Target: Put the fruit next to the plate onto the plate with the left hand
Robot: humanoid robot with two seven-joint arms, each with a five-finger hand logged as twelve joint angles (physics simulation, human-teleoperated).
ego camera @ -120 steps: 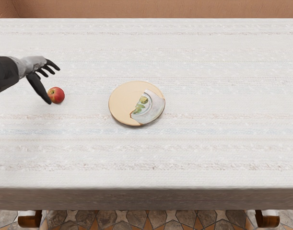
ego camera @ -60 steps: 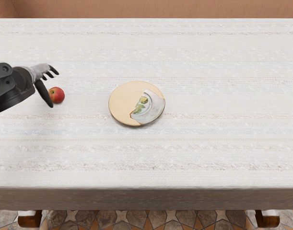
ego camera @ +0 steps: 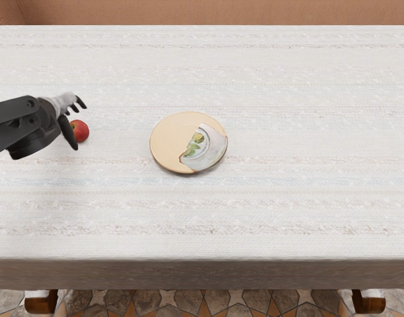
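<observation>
Moved slightly to the right since a second ago, the left hand [ego camera: 64, 105] sits just beside the red apple [ego camera: 80, 131], fingers spread and gripping nothing. Its dark thumb crosses the fruit's left side, possibly touching. The apple lies on the white-clothed table [ego camera: 287, 198], well left of the tan plate [ego camera: 167, 139], where it lay before.

The apple [ego camera: 80, 130] is red. The plate [ego camera: 170, 140] is tan, with a pale grey patch of green leaves at four o'clock. The tablecloth [ego camera: 294, 86] is white, faintly striped.
</observation>
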